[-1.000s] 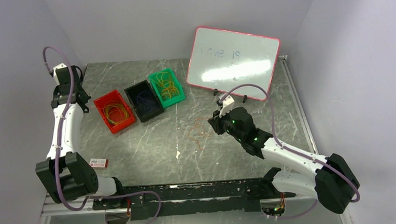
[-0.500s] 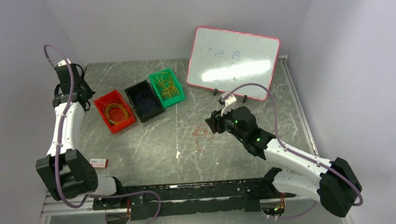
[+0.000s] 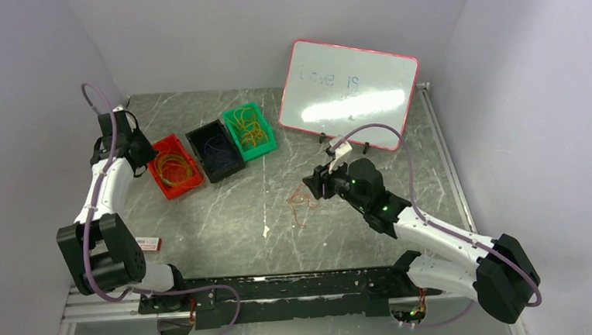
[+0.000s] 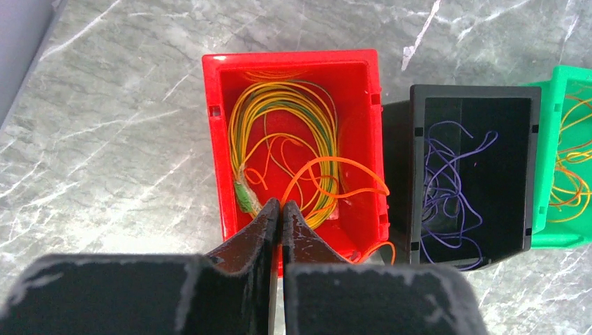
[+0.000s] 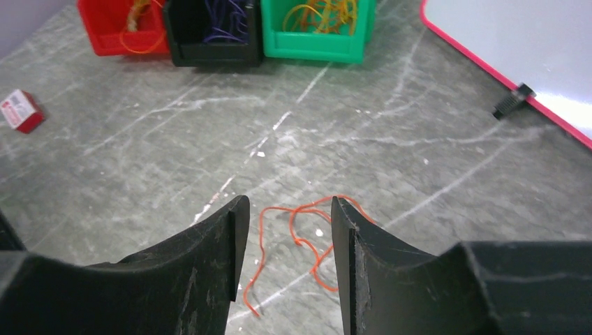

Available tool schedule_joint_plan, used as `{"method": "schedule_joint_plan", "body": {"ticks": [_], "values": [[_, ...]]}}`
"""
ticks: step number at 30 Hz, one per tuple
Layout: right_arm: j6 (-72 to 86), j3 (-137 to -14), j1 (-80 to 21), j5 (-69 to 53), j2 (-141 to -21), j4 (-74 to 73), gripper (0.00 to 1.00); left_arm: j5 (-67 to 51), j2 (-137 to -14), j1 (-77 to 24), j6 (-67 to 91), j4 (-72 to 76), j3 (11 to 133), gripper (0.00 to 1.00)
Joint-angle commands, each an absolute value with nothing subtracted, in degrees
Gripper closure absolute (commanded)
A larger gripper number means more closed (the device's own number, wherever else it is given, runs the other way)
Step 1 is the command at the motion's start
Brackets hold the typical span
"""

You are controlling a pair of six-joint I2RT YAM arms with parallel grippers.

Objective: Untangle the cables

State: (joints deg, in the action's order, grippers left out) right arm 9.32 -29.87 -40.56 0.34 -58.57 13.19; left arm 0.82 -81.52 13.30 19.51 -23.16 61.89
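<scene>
My left gripper (image 3: 146,156) (image 4: 281,206) hangs over the far left corner of the red bin (image 4: 216,139), shut. An orange cable (image 4: 335,164) loops out from right at its tips into the bin, over a coil of yellow and green cables (image 4: 279,98). Near the table's middle, my right gripper (image 3: 313,188) (image 5: 287,209) stands open well above a loose orange cable (image 5: 307,241) (image 3: 301,202) that lies curled on the marble. That cable shows between the fingers (image 5: 209,258) and touches neither. Blue-black cables (image 4: 447,181) fill the black bin (image 4: 475,92).
Red bin (image 3: 152,157), black bin (image 3: 202,134) and green bin (image 3: 264,146) stand in a row at the back left. A pink-framed whiteboard (image 3: 348,94) leans at the back right. A small red and white box (image 3: 148,243) lies beside the left arm's base.
The left arm swung from the left wall to over the red bin, gripper still shut. The right gripper opened; the orange cable now lies under it.
</scene>
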Motion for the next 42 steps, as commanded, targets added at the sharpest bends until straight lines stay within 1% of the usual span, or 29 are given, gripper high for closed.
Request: {"method": "schedule_joint_plan", "body": {"ticks": [1,6,12,13,18,20,22,24,28,32,35,37,42], "values": [[10.3,-31.9,-40.4,-6.5,-61.8,19.5,0.49,-2.3,-81.9,13.4,20.5,-20.9,61.1,0.93],[11.1,-35.2,-40.5,-10.5,-65.8,21.6,0.45,-2.7,-83.7,13.4,20.5,-20.4,59.7,0.93],[12.1,-33.7,-40.6,-9.2,-64.3,22.1,0.44,-3.5,-89.5,13.4,20.5,-20.0,61.0,0.92],[12.1,-33.5,-40.5,-8.9,-63.9,21.8,0.44,-3.4,-90.5,13.4,20.5,-20.0,61.6,0.9],[11.6,-32.9,-40.6,-8.2,-62.6,20.4,0.44,-3.7,-93.7,13.4,20.5,-19.2,63.8,0.72],[11.3,-32.9,-40.6,-8.1,-62.5,19.9,0.44,-4.3,-93.8,13.4,20.5,-19.1,64.7,0.63],[11.1,-33.0,-40.5,-8.1,-62.4,19.6,0.44,-4.5,-93.1,13.4,20.5,-19.5,65.5,0.58],[11.2,-32.9,-40.5,-8.1,-62.5,19.9,0.44,-4.7,-91.2,13.4,20.4,-19.8,66.1,0.56],[12.5,-32.8,-40.5,-8.3,-63.5,22.2,0.44,-5.0,-86.3,13.4,19.1,-21.3,66.2,0.54],[15.4,-33.8,-40.6,-9.7,-66.4,26.6,0.44,-7.0,-79.6,12.1,16.4,-21.7,62.5,0.51],[16.7,-34.5,-40.7,-10.0,-68.6,28.2,0.44,-5.6,-75.4,8.1,14.0,-23.9,59.8,0.47],[17.2,-34.5,-40.6,-10.1,-69.8,29.1,0.44,-4.8,-73.2,3.7,13.0,-26.1,58.0,0.45],[18.4,-33.6,-40.8,-10.4,-70.6,30.1,0.44,0.7,-72.0,-4.4,11.7,-29.8,54.9,0.38]]}}
